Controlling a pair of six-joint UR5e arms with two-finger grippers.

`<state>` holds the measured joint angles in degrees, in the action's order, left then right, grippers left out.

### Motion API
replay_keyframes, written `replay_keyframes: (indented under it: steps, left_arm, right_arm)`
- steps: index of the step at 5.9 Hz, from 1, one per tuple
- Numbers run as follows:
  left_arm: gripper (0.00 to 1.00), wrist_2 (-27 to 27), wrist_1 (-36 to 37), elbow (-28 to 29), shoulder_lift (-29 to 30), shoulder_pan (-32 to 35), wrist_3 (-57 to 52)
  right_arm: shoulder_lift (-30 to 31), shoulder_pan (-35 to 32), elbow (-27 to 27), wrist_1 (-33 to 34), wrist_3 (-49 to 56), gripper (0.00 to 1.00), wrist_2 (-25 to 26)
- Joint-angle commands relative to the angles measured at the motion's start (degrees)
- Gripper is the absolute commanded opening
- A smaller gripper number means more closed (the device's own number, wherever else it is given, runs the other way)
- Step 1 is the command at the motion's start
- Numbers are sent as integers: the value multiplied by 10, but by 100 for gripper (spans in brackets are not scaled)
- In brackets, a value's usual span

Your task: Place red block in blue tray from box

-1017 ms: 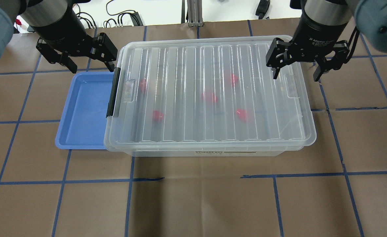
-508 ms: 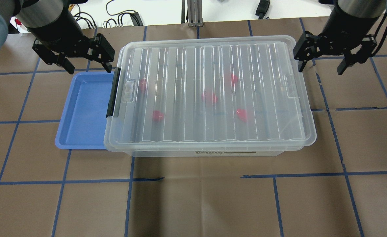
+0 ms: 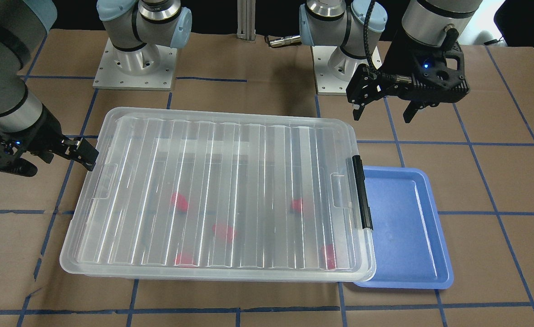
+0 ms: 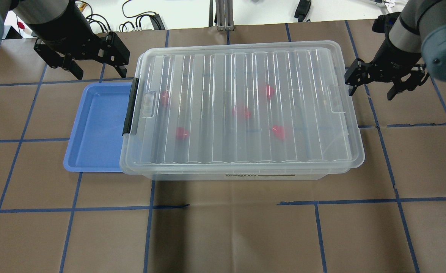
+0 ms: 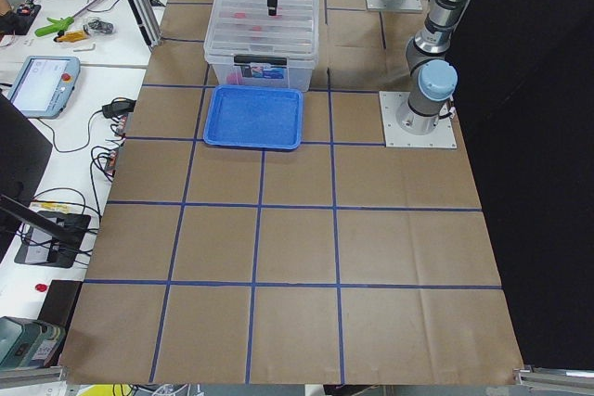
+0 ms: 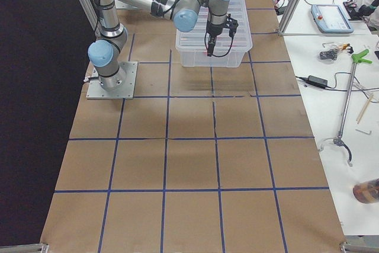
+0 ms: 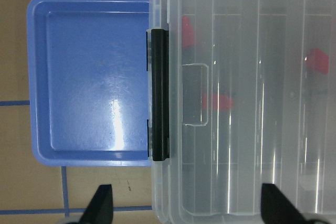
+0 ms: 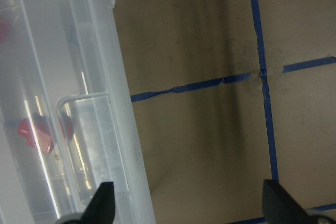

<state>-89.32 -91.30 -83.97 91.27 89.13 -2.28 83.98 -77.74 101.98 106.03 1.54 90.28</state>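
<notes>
The clear box (image 4: 208, 76) stands mid-table with its ribbed lid closed and its black latch (image 4: 131, 106) on the left short side. Several red blocks (image 4: 182, 133) show blurred through the lid. The blue tray (image 4: 98, 125) lies empty against the latch side, its right edge under the box rim. My left gripper (image 4: 99, 71) is open and empty, behind the tray's far edge. In the left wrist view it looks down on the tray (image 7: 89, 77) and latch (image 7: 158, 95). My right gripper (image 4: 371, 93) is open and empty, just outside the box's right short side.
Brown paper with a blue tape grid (image 4: 314, 203) covers the table. Both arm bases (image 3: 135, 63) stand on the near side of the box. Cables (image 4: 139, 21) lie along the far table edge. Operator benches with tools flank the table in the side views.
My right gripper moved from above the box's right end out to the right of it and nearer the table. My left gripper drew slightly back from the tray. Box, tray and blocks stayed put.
</notes>
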Motion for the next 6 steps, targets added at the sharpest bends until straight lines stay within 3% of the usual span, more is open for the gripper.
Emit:
replay_keyframes:
  steps: [1, 6]
  left_arm:
    - [99, 1, 1, 2, 4, -6, 0]
    - [99, -8, -27, 3, -2, -9, -1]
  right_arm:
    - [8, 0, 42, 33, 5, 100, -2]
    - [8, 21, 41, 60, 139, 100, 6]
